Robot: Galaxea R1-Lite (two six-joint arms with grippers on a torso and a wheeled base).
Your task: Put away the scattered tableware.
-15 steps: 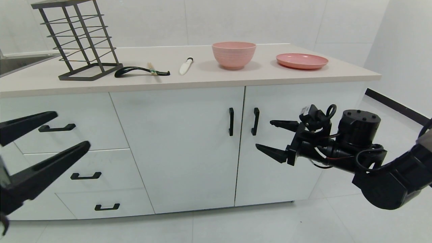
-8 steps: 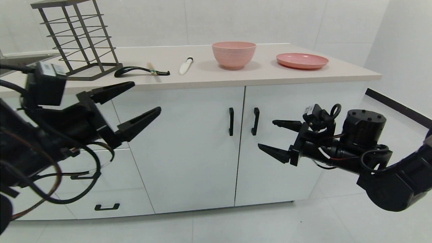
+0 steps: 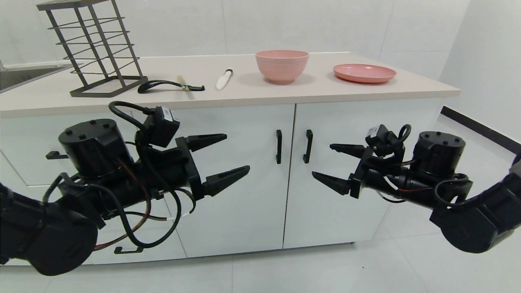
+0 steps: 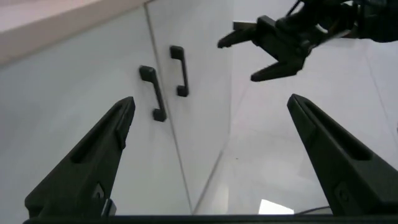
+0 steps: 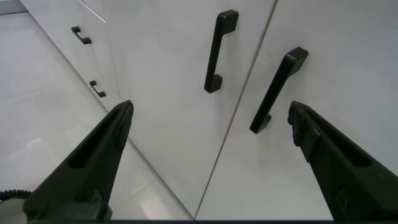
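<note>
left pincer (image 3: 237, 152) wide, empty | right pincer (image 3: 321, 160) wide, empty | both below tabletop (image 3: 244, 92) front edge, before cabinet doors (image 3: 252, 207), well apart | bowl (image 3: 281, 65), plate (image 3: 364, 73) on tabletop, plate near right end

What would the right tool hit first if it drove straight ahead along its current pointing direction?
Most likely the white cabinet door front, close to the two black vertical bar handles: the open right tool points at that spot. How far off it is remains unclear.
</note>
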